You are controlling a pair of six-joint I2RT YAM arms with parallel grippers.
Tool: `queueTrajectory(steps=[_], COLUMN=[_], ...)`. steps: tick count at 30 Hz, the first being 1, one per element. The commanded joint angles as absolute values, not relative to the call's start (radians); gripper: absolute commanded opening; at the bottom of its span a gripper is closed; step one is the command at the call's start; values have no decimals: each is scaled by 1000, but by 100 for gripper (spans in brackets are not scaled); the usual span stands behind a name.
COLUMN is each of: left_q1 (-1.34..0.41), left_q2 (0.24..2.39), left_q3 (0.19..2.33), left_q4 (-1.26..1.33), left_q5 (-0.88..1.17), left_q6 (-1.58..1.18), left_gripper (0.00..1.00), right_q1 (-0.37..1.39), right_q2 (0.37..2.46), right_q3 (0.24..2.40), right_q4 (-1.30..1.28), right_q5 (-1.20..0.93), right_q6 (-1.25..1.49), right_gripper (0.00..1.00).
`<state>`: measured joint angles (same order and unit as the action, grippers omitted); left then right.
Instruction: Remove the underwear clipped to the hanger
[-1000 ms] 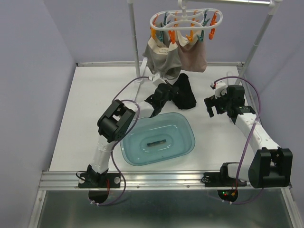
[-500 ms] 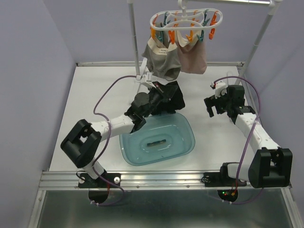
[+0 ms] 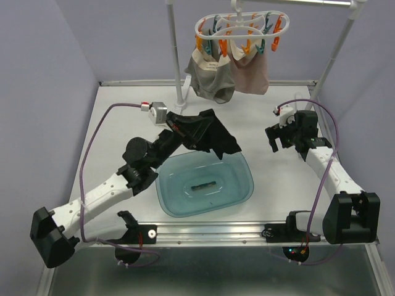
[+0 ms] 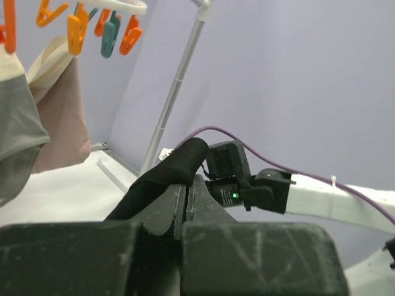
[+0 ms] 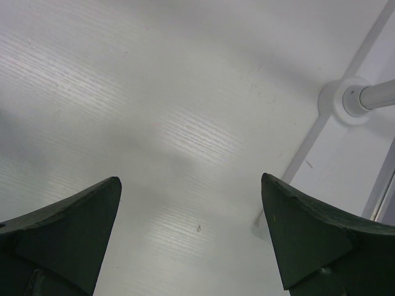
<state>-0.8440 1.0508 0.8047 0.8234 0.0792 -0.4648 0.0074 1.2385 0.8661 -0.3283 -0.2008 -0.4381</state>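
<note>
Above the basin [image 3: 162, 192], at its twelve-o'clock rim: black underwear [image 3: 216, 135], off the hanger [image 3: 237, 26], pinched in the left gripper [image 4: 187, 196]; right gripper [image 3: 279, 143] spread, idle at three o'clock; next, likely: drop it, then unclip the grey pair [image 3: 210, 80] and pink pair [image 3: 252, 75].

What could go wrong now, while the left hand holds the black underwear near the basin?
The black underwear hangs from the shut left hand near the far rim of the basin; released here, it may land partly outside. Two garments hang clipped on the hanger; a hard pull may swing it.
</note>
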Motion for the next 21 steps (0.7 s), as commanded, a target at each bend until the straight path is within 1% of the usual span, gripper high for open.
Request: queueTrajectory(steps=[1, 9, 13, 16, 18, 21], left_q1=[-848, -848, -848, -848, -848, -850], left_q2=[941, 781, 761, 785, 807, 859], left_q3=[773, 669, 595, 552, 537, 503], left_q4=[698, 614, 614, 614, 617, 615], left_q5=[169, 297, 308, 301, 292, 265], left_q6=[-334, -311, -334, -356, -368, -377], left_gripper=[0, 0, 0, 0, 3, 21], right_q1=[5, 6, 5, 5, -17, -17], right_q2=[1247, 1255, 1252, 1246, 1232, 1204], right_q3=[834, 825, 822, 822, 819, 818], right_q4=[-284, -284, -284, -284, -284, -284], right_q5=[-196, -207, -227, -235, -245, -282], right_q6=[-448, -457, -459, -457, -457, -454], right_gripper=[100, 100, 100, 100, 100, 100])
